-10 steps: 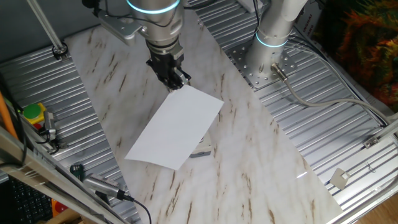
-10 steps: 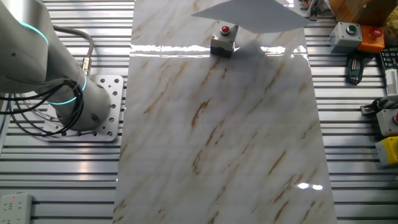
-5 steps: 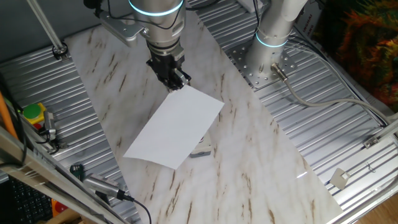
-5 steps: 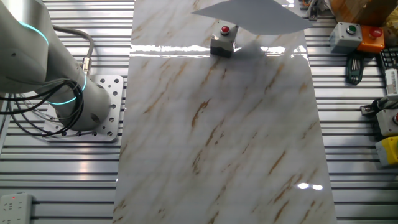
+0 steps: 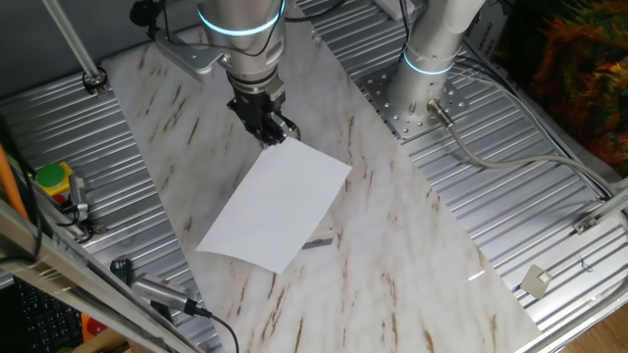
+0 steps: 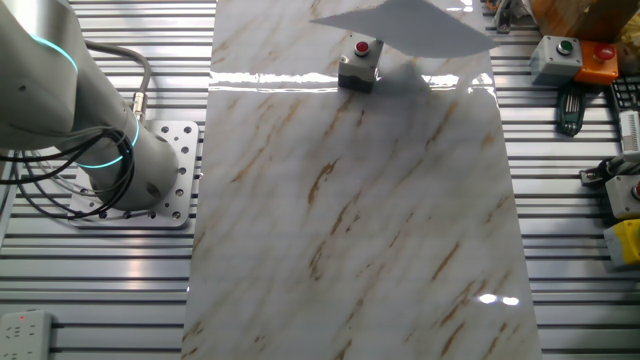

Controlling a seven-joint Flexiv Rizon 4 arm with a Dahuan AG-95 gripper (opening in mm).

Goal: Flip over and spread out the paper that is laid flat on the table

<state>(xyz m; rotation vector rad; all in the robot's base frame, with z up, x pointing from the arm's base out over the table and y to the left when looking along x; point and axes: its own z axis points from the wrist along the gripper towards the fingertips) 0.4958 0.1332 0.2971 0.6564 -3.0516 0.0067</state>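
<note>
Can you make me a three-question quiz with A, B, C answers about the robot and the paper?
1. Where does the gripper grip the paper?
A. a corner
B. the middle
C. nowhere

2. What colour is the button on the small grey box?
A. blue
B. red
C. yellow

3. How is the paper?
A. crumpled into a ball
B. torn in two
C. one whole sheet, lifted at the gripped end

Answers: 1 A, the fingers close on the sheet's top corner. 2 B, the button shows red. 3 C, it is one smooth sheet, raised above the table near the gripper.
</note>
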